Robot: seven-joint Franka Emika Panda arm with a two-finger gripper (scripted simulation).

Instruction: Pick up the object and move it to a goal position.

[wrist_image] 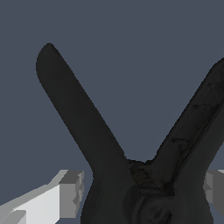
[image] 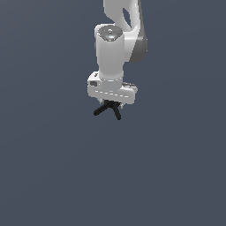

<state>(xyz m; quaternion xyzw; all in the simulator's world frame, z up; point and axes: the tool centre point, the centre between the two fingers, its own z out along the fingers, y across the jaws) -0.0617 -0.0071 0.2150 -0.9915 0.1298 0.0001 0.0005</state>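
Everything around is one flat dark blue-grey colour, and I cannot see any edge, wall or shadow in it, so I cannot tell where a desk would begin or whether there is one under the arm. No box, tray or other container is visible. The white arm (image: 115,48) comes down from the top of the exterior view, with its wrist pointing straight down. Under the wide white hand, the gripper (image: 111,103) carries the object (image: 109,108), a small black clamp whose two legs stick out below and spread apart, one toward the exterior view's left and one more downward. In the wrist view the same black clamp (wrist_image: 127,175) fills much of the picture, its two legs opening like a letter V away from the camera, and the grey fingers (wrist_image: 72,194) sit on both sides of its head, pressed close against it. So the fingers are clenched on the clamp, holding it by its head part.
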